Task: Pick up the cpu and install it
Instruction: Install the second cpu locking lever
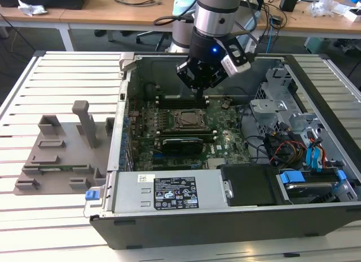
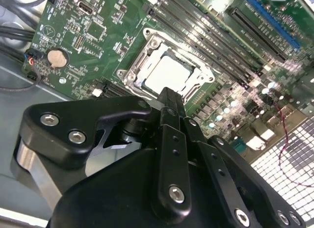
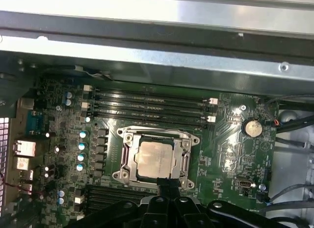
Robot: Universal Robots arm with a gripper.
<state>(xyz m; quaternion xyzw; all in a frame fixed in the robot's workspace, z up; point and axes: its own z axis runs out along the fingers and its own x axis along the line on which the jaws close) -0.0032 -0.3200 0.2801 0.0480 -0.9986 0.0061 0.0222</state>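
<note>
first wrist view: the cpu (image 3: 155, 158) already lies in the socket frame (image 3: 128, 159) on the motherboard (image 3: 230, 149), nothing holding it. the gripper (image 2: 169, 98) hangs just above the frame's edge, fingers pressed together and empty. if the chip sits slightly crooked, any downward push could, i judge, bend the socket's contacts.
</note>
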